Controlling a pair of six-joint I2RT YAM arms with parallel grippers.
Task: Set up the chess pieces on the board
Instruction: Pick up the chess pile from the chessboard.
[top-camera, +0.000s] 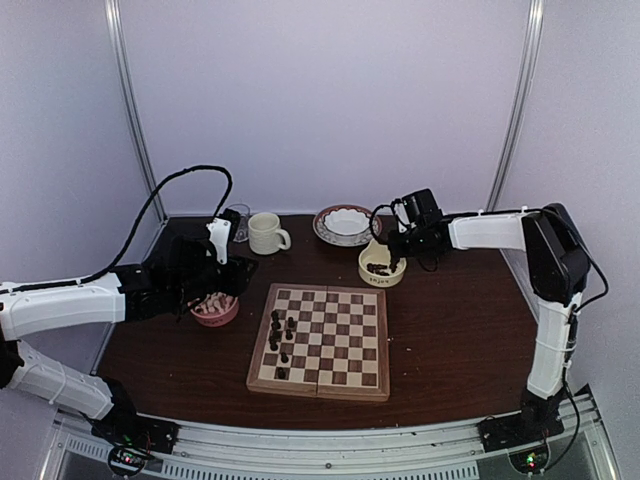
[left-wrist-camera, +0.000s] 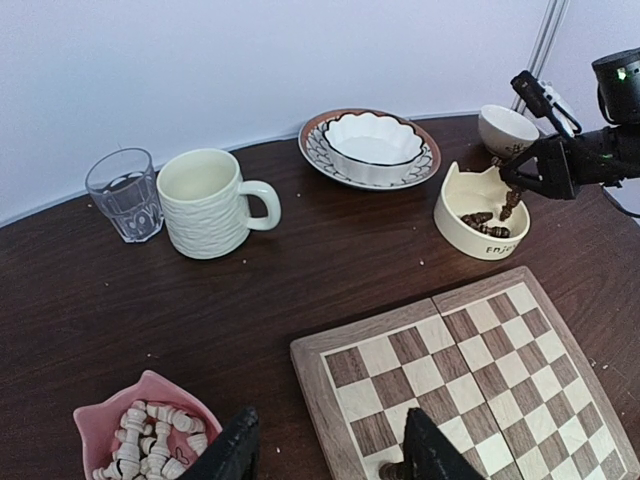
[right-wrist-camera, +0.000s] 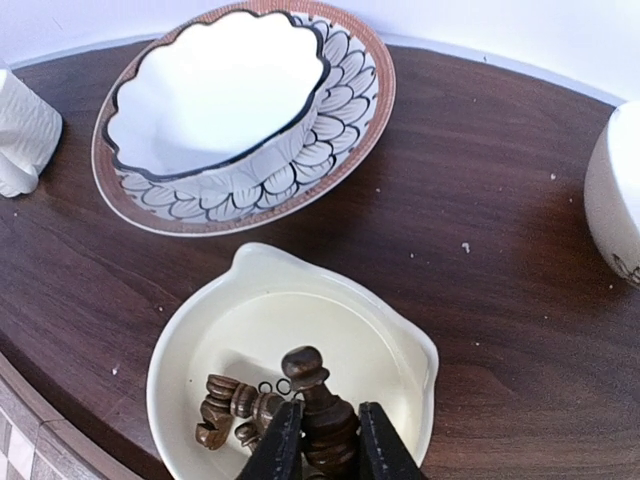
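Gripping a dark chess piece (right-wrist-camera: 308, 385) in the right hand (right-wrist-camera: 323, 432), over the cream bowl (right-wrist-camera: 200, 340) beyond the board's (top-camera: 330, 335) far right corner. Holding nothing in the half-spread left hand (left-wrist-camera: 330, 450), just left of the board.

The left arm (top-camera: 70, 305) lies low from its base at the near left, its forearm pointing right over the desk. The left tool (left-wrist-camera: 325, 445) is angled downward with its two dark fingers (left-wrist-camera: 235, 450) well apart and nothing between them. The right arm (top-camera: 550, 300) stands upright from its base, bends at the elbow and stretches level to the left. The right tool (right-wrist-camera: 320, 435) points down, its fingers (right-wrist-camera: 275, 445) closed on a dark piece (right-wrist-camera: 312, 395).
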